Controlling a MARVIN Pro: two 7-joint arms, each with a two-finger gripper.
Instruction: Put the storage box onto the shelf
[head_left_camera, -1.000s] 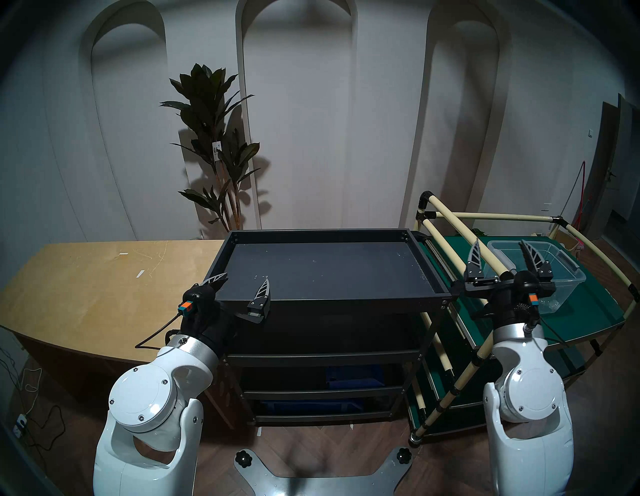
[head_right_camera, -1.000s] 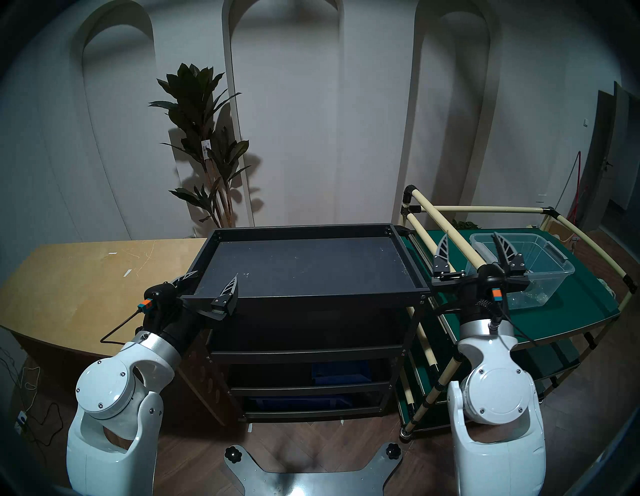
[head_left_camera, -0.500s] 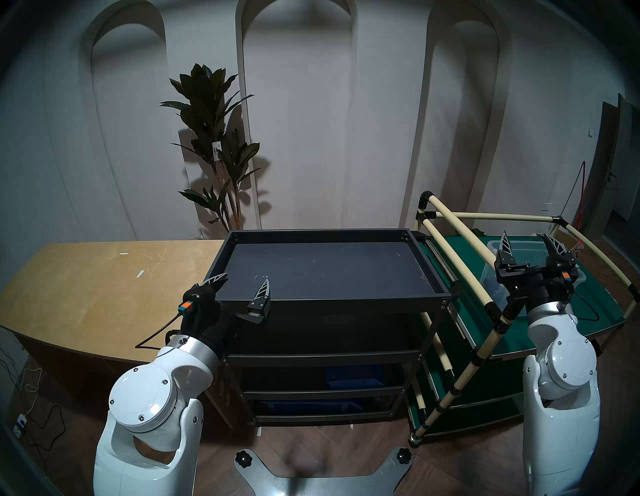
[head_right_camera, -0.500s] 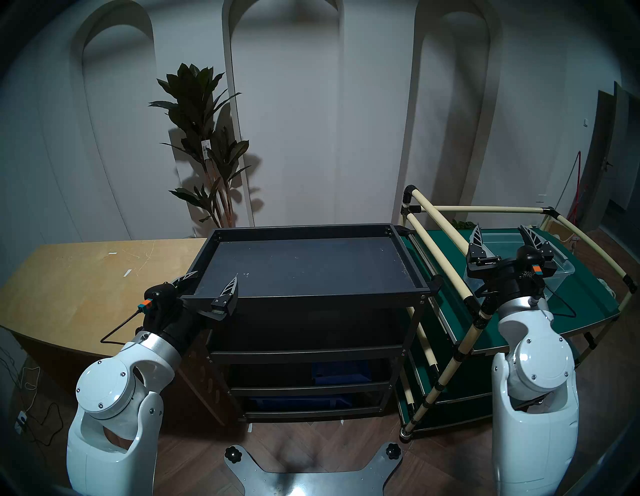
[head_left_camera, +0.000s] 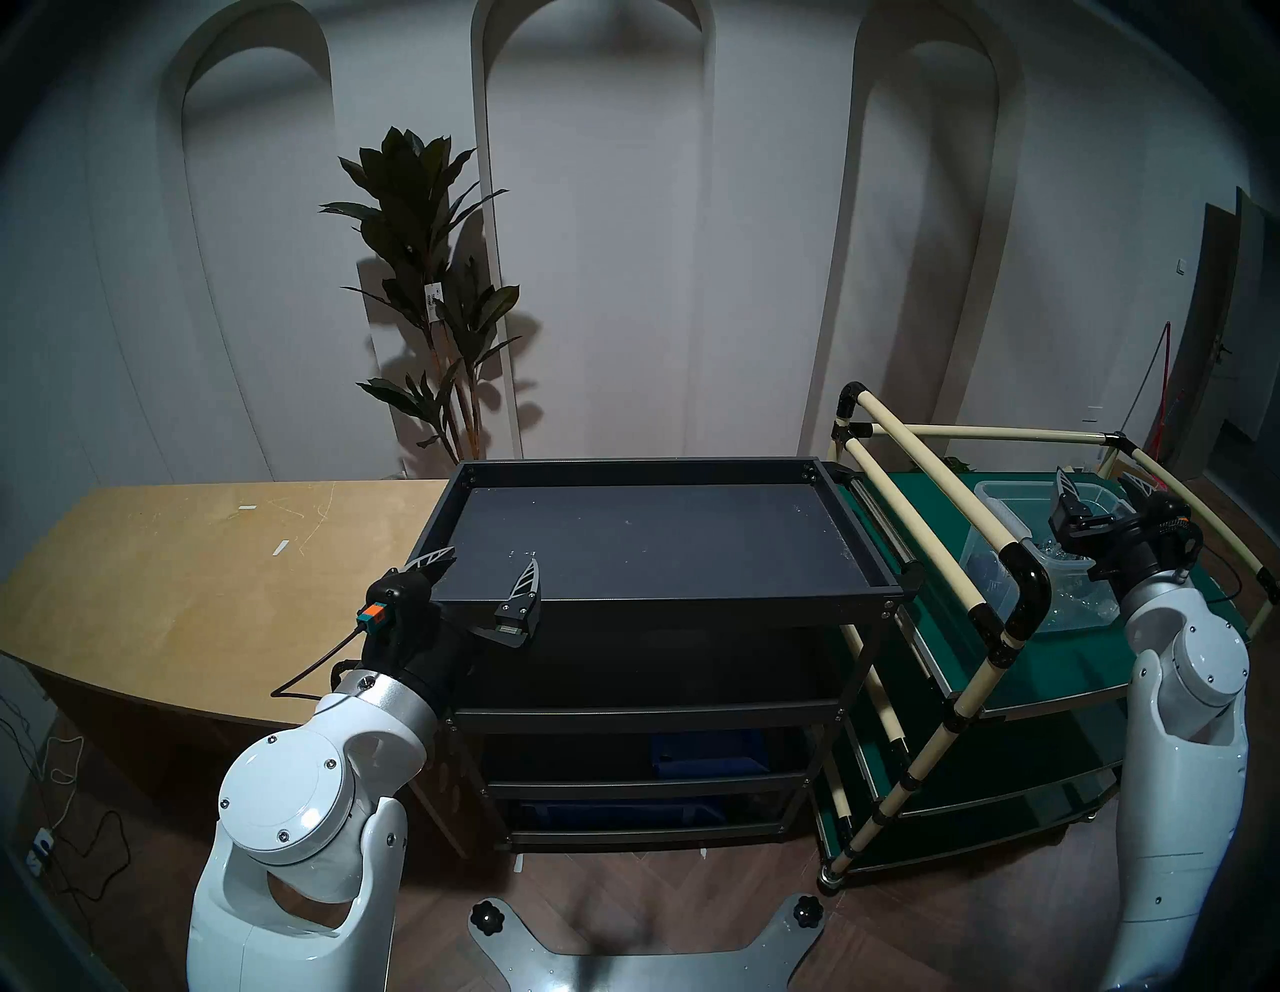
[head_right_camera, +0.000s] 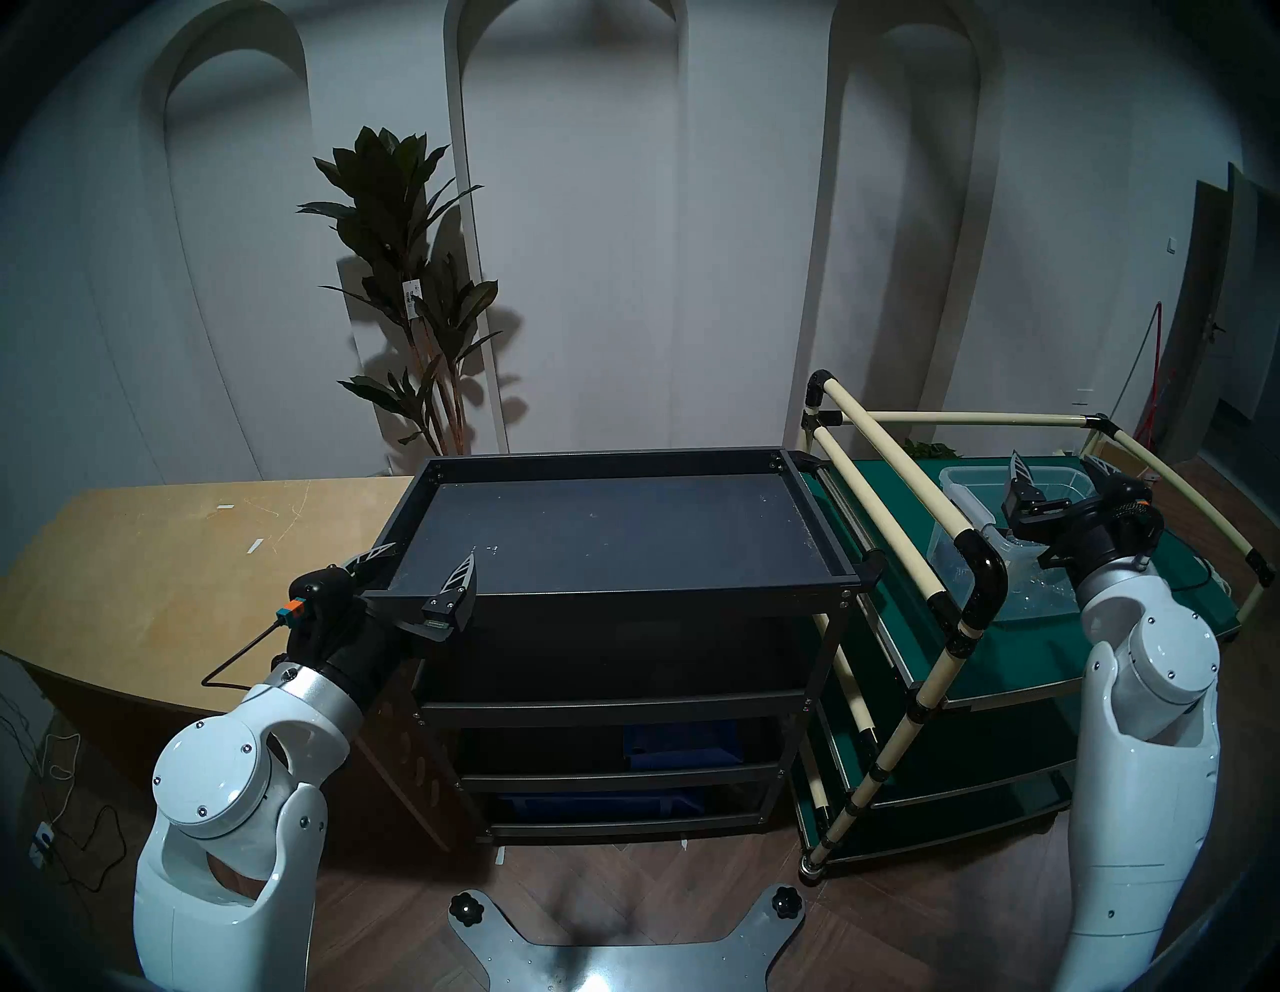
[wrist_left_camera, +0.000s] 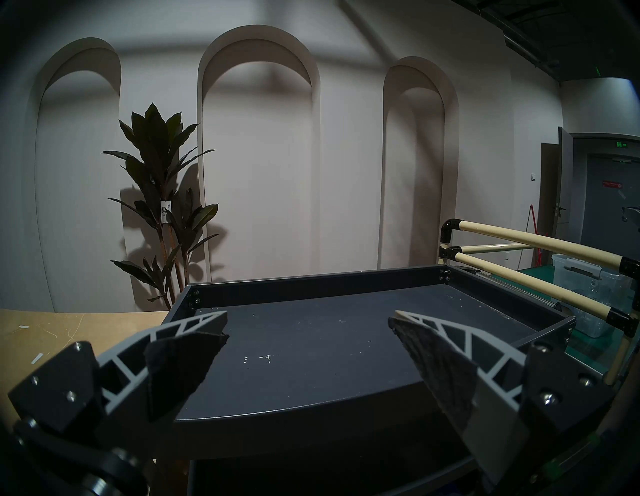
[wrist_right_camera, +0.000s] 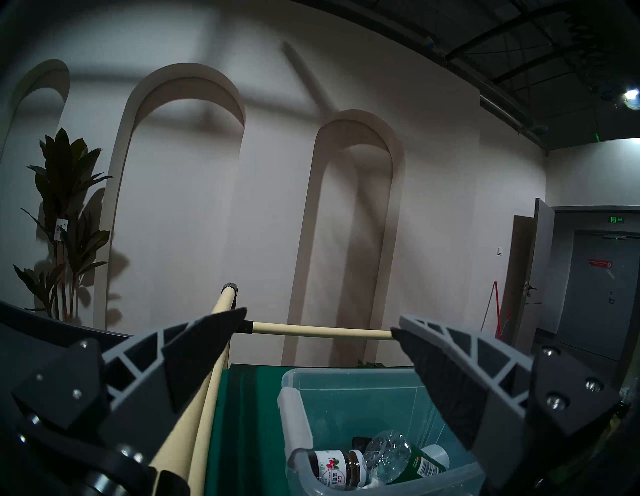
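The storage box (head_left_camera: 1018, 502) is a clear plastic bin with grey handles. It stands on the green cart at the far right, also in the head right view (head_right_camera: 983, 485) and the left wrist view (wrist_left_camera: 581, 294). In the right wrist view the box (wrist_right_camera: 346, 408) holds a jar and bottles. My right gripper (head_left_camera: 1094, 478) is open and empty above the box's near end (wrist_right_camera: 322, 317). The shelf (head_left_camera: 644, 533) is a black rack with a rimmed top tray. My left gripper (head_left_camera: 492, 558) is open and empty at its front left corner (wrist_left_camera: 310, 315).
The green-topped cart (head_left_camera: 1080, 665) has cream pipe rails (head_left_camera: 928, 485) between the shelf and the box. A tan wooden table (head_left_camera: 208, 575) adjoins the shelf's left side. Blue bins (head_left_camera: 706, 751) sit on lower tiers. A potted plant (head_left_camera: 429, 298) stands behind.
My right arm has swung right and forward, from in front of the cart's pipe rail to over the clear box. The left arm has not moved.
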